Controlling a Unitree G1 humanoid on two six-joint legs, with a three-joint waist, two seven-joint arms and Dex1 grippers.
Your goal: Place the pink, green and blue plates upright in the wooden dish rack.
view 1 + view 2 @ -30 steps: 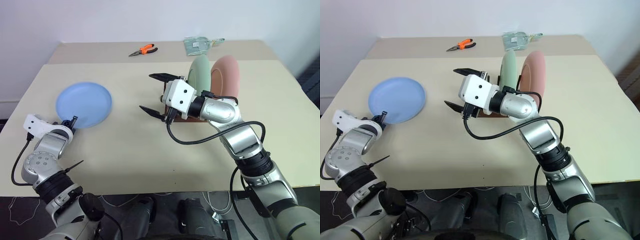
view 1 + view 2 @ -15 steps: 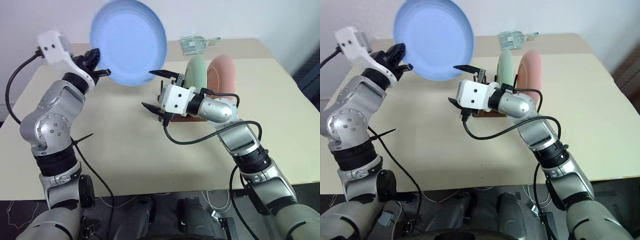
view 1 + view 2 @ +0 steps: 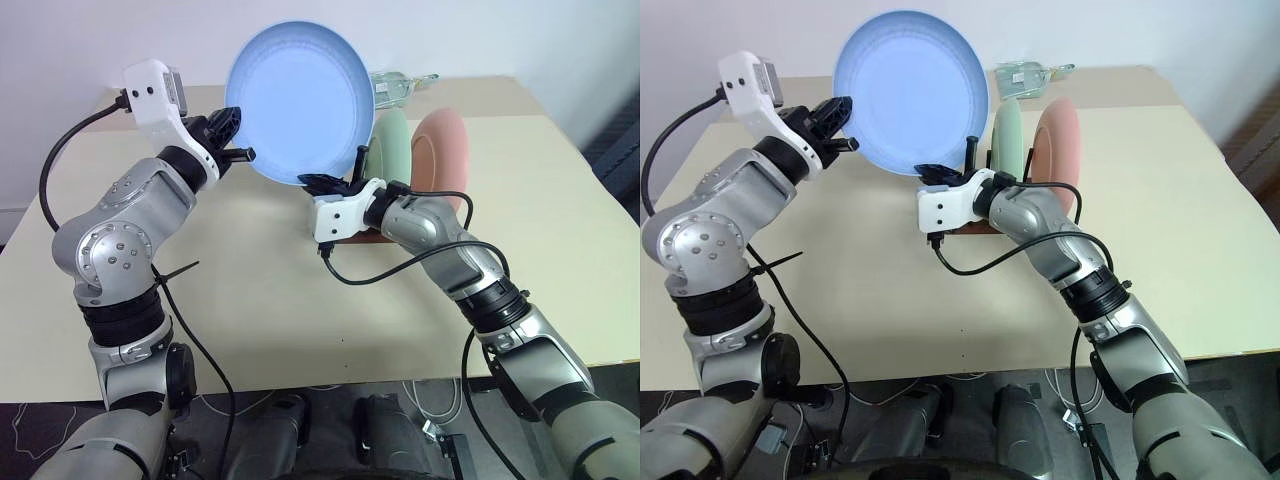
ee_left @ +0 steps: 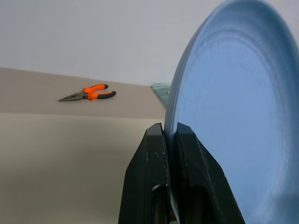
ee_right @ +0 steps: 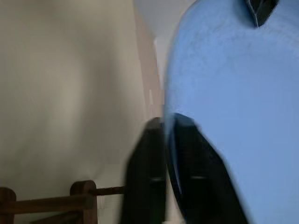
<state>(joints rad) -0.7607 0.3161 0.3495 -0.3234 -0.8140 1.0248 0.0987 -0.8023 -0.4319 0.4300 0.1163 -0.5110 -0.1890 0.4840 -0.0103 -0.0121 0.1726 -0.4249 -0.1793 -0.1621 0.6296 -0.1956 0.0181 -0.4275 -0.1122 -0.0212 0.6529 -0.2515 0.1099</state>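
The blue plate (image 3: 300, 102) hangs upright in the air above the table (image 3: 250, 290), the left gripper (image 3: 232, 140) clamped on its rim at one side and the right gripper (image 3: 322, 184) clamped on its lower edge; by my reading this is a handover, since the rack (image 3: 975, 226) stands on the right arm's side. Three plates in all: the green plate (image 3: 398, 138) and pink plate (image 3: 447, 145) already stand on edge in the rack, just behind the right gripper; one pair of pliers (image 4: 88, 94) lies at the table's far side.

Left pincer (image 4: 171, 135) clamped on blue plate (image 4: 233, 116) rim, orange-handled pliers (image 4: 88, 94) on table (image 4: 70, 154) beyond
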